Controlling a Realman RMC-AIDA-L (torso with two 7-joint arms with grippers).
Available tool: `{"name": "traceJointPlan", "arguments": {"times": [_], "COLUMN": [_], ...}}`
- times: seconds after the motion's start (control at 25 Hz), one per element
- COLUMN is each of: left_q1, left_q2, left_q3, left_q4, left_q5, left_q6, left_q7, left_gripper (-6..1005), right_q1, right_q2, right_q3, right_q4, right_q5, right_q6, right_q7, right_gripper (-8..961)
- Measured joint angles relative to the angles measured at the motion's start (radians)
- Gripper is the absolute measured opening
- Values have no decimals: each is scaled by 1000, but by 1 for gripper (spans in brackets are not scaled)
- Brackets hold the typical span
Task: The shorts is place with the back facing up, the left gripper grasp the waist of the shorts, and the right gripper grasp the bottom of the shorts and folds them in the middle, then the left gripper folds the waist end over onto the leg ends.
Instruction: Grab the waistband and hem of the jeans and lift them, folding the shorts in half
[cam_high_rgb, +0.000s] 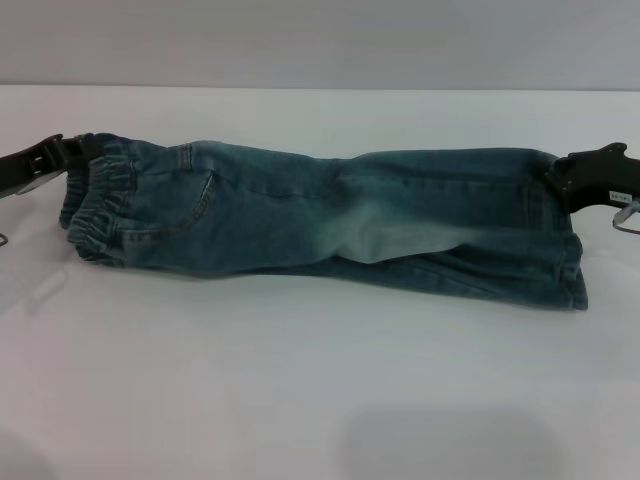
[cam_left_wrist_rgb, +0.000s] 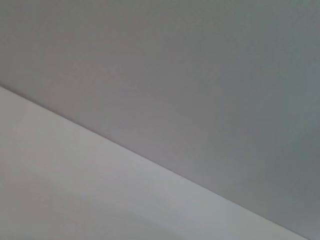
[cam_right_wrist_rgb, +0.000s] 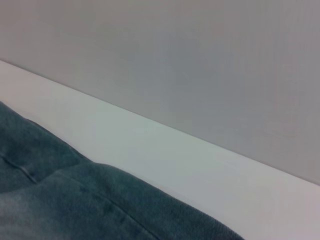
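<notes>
The blue faded-denim shorts (cam_high_rgb: 330, 215) lie folded lengthwise across the white table, with one front pocket (cam_high_rgb: 185, 205) facing up. The ruffled elastic waist (cam_high_rgb: 100, 200) is at the left and the flat stitched bottom (cam_high_rgb: 572, 262) at the right. My left gripper (cam_high_rgb: 72, 152) is at the far corner of the waist, shut on it. At the far corner of the leg ends my right gripper (cam_high_rgb: 560, 178) is shut on the denim. The right wrist view shows a stretch of the shorts (cam_right_wrist_rgb: 75, 200). The left wrist view shows only table and wall.
The white table (cam_high_rgb: 300, 380) spreads wide in front of the shorts. A grey wall (cam_high_rgb: 320, 40) stands behind the table's far edge. The table's surface (cam_left_wrist_rgb: 75, 190) and the wall fill the left wrist view.
</notes>
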Motion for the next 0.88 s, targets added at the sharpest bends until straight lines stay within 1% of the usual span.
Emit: {"name": "traceJointPlan", "arguments": {"times": [0.2,0.36,0.48,0.64,0.76,0.88], "left_q1": [0,-10,-15,-18,-18,-16], "left_q2": [-3,-8,-12,-20,-30,-35], "left_q3": [-3,0,0,1,-3,-6], "left_q4": [-8,-10,-10,-10,-10,-10], "left_q5": [-4,-4,-5,-5,-5,-6], "left_q6": [-2,-7,-27,-65,-91,-96], "left_q7": [28,53,63,65,90,101], "left_gripper": [61,61,61,243,348,452], "right_q1": [-2,-4,-8,-11,-12,-17], "right_q2": [3,10,17,27,30,33], "right_q3": [-20,-26,-32,-35,-39,-46], "right_q4": [0,-1,-5,-7,-1,0], "right_q5": [-1,-1,-1,-1,-1,-1], "right_q6": [29,67,89,118,144,156], "right_q7": [-1,-1,-1,-1,-1,-1], "right_gripper": [27,43,153,317,453,491]}}
